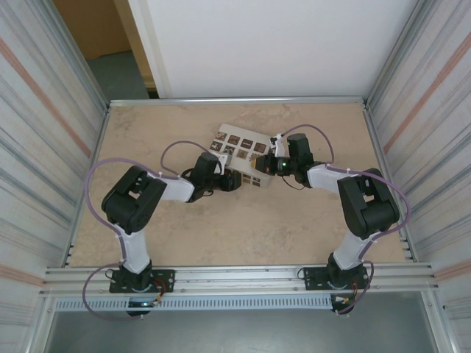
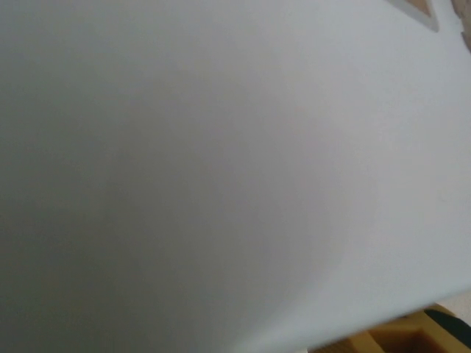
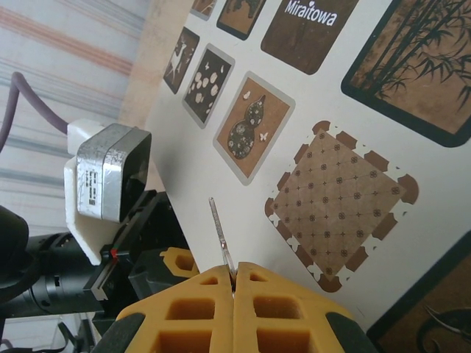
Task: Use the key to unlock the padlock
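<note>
Arms reach in on either side of a pale box (image 1: 243, 148) printed with brown panels, which sits on the bench (image 1: 221, 235). At the box's right side, the right end effector (image 3: 234, 273) has its yellow fingers pressed together on a thin metal key (image 3: 219, 229). The blade sticks out from the fingertips over the box's printed top, pointing toward its left edge, next to a lattice-patterned panel (image 3: 338, 209). The left end effector (image 1: 232, 181) is up against the box's near left wall. From its wrist that blank pale wall looks blurred and very close. A yellow tip (image 3: 180, 261) beside the box's left edge is probably one of its fingers. They stand part open.
</note>
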### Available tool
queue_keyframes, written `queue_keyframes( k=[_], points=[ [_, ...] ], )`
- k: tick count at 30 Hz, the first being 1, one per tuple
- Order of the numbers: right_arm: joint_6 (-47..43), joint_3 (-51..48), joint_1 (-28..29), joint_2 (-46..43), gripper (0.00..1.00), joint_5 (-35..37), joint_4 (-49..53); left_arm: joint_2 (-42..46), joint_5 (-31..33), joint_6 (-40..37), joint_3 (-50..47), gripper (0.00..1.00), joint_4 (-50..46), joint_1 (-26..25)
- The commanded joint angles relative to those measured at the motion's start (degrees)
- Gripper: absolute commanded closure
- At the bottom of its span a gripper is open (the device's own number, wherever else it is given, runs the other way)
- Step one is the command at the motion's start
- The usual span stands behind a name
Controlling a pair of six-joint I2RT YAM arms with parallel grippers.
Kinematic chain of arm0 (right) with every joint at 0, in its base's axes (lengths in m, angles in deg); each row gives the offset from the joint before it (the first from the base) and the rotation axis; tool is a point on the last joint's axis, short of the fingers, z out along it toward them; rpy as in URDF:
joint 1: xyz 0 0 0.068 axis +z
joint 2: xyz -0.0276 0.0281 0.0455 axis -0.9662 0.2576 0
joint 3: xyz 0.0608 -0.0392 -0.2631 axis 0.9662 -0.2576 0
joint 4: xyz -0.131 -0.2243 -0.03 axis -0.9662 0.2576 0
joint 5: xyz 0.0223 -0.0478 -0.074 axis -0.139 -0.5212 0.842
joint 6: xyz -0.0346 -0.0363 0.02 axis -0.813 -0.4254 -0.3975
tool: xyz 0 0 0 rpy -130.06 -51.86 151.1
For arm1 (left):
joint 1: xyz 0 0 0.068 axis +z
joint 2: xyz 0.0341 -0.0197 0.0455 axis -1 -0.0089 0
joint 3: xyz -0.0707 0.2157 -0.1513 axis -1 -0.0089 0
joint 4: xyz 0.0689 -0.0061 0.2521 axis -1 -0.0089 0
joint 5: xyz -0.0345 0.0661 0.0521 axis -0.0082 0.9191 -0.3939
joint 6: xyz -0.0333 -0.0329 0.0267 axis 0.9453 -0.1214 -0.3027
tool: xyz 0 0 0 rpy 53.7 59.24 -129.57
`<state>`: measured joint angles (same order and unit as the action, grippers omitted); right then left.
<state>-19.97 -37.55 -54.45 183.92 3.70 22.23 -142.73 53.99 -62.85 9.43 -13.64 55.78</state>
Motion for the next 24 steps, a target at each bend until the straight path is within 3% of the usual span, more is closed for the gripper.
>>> queue_keyframes(
  k=[1, 24],
  points=[
    [0.17, -1.97, 1.44, 1.08, 1.0, 0.53, 9.0, -1.22, -1.5, 1.06, 1.88, 0.54, 4.62, 0.15],
    [0.26, -1.41, 1.96, 0.56, 1.0, 0.55, 9.28, -2.36, -2.47, 3.67, 1.92, 0.65, 7.68, -0.47]
  ],
)
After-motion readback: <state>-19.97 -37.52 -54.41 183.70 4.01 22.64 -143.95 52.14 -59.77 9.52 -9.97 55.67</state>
